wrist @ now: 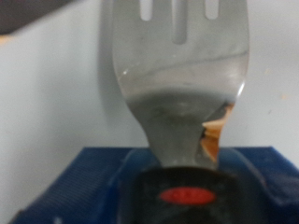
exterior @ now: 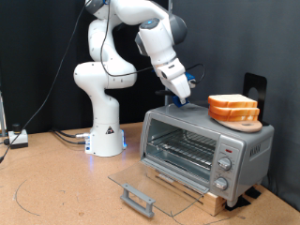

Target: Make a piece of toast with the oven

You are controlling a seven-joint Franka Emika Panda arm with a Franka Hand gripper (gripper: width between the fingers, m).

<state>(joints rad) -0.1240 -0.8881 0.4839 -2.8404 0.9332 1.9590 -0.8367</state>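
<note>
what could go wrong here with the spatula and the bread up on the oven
1. The bread slices sit stacked on a small board on the oven roof, near its edge at the exterior view's right; a push from the spatula might slide them off.
2. The glass door lies fully open and low in front; a falling slice, or the arm coming down, could strike it.
3. The pincer holds the spatula by its handle only, so pressing on the blade could twist it.
</note>
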